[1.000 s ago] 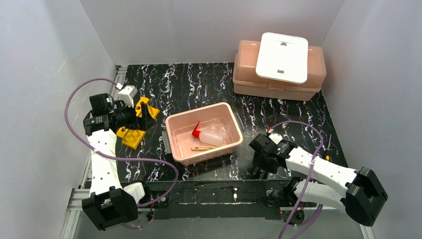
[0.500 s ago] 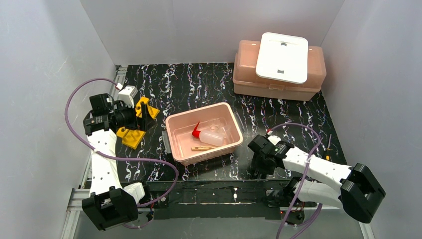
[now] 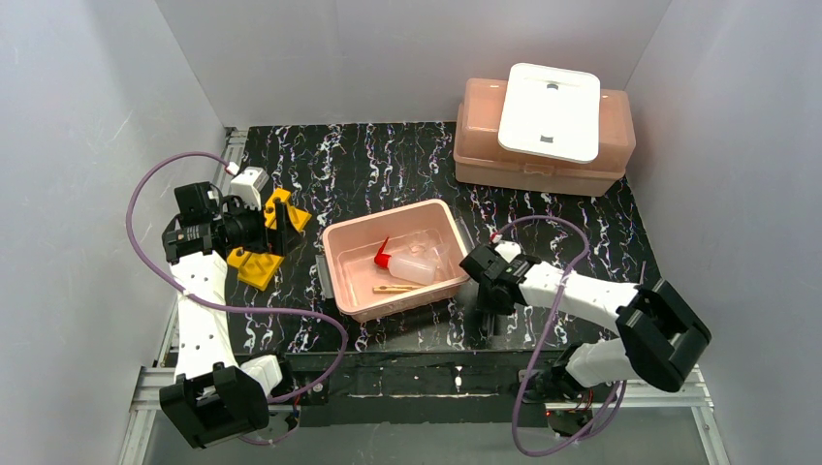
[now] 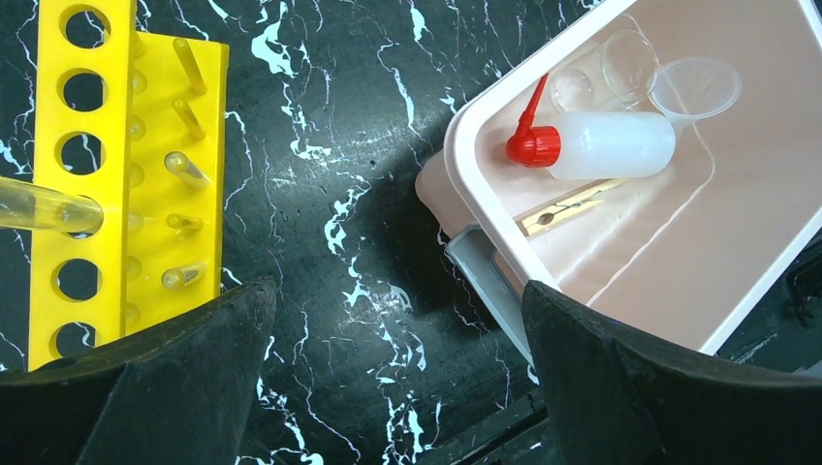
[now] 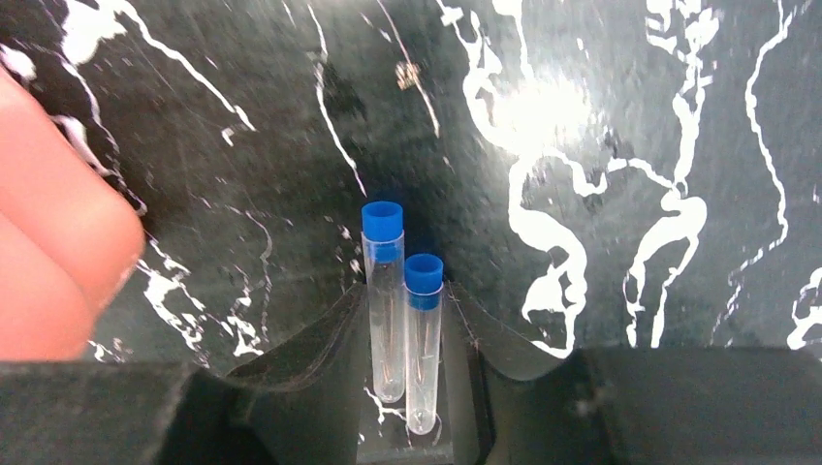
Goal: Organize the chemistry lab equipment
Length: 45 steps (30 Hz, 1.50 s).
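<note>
Test enclosure: one table [image 3: 388,160], three walls.
Table: black top veined white, glossy, with a bright patch of reflected light [image 5: 553,107] in the right wrist view. Behind the table, back wall [image 3: 388,58]: plain pale grey panel. Left of the table, left wall [image 3: 78,116], and right of it, right wall [image 3: 737,145]: same grey, unmarked. Below the table's near edge, aluminium frame [image 3: 139,418]. Light even, shadows soft.

Left gripper [image 4: 395,310] hangs wide open; right gripper [image 5: 407,295] reaches for two blue-capped test tubes.
</note>
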### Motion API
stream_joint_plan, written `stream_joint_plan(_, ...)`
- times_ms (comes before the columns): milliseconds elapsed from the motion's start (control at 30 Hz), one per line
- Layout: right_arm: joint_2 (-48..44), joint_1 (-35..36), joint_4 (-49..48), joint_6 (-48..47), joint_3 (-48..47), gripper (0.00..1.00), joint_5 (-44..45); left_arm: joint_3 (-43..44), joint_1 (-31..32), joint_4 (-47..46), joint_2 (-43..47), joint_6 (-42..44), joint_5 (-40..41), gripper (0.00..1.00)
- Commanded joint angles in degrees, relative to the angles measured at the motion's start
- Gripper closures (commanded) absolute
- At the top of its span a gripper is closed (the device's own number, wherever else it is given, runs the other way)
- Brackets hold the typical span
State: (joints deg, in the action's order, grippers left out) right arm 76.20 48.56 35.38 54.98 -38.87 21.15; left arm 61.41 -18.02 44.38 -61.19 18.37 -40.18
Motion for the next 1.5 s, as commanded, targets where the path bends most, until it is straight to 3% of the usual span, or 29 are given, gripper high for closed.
stream_joint_plan(0,3.36,-0.97,-3.96,-5.14,-2.44,0.61,3.63,0.23,0.17,2.04,0.92,1.37,0.0,0.02)
stream_joint_plan(67,3.26,-1.16,-3.56,-6.23,-3.55,0.55,3.78,0.18,0.13,2.21,0.98,1.59,0.1,0.02)
stream_joint_plan(167,0.12,-1.18,-2.58,-7.82,-4.54,0.37,3.73,0.01,0.14,2.4,1.06,1.87,0.11,0.02)
stream_joint_plan(300,-5.11,-1.18,-0.87,-8.86,-3.46,0.34,3.26,-0.24,0.15,2.37,0.84,1.75,-0.39,0.02)
stream_joint_plan(567,-13.27,-1.13,-1.55,-5.06,5.53,0.49,-1.63,-0.11,0.09,2.2,0.55,1.43,-0.58,0.02)
stream_joint_plan(1000,-8.24,-1.18,-5.83,-4.28,7.29,0.54,-1.61,0.79,0.1,3.19,0.83,1.32,-0.17,0.02)
stream_joint_plan(1133,-8.31,-1.18,-5.76,-3.36,8.46,0.64,-1.02,1.49,0.1,3.62,0.7,1.5,0.02,0.02)
stream_joint_plan(1200,-10.7,-1.18,-3.51,-2.85,8.81,0.78,0.29,1.37,0.14,3.66,0.28,1.42,-0.23,0.02)
stream_joint_plan(1233,-12.28,-1.18,-1.42,-2.77,7.86,0.83,1.37,1.21,0.13,3.62,0.26,1.36,-0.41,0.02)
stream_joint_plan(1267,-17.2,-1.18,2.3,-3.91,4.97,0.97,2.99,0.67,0.1,3.31,0.4,1.39,-0.53,0.01)
stream_joint_plan(1367,-26.05,-1.14,11.86,-8.82,-9.91,0.99,7.35,0.31,0.16,3.26,0.67,1.54,-0.38,0.0)
stream_joint_plan(1467,-19.99,-1.14,11.79,-17.1,-28.23,0.99,4.58,0.08,0.14,3.07,0.3,0.84,-1.18,0.0)
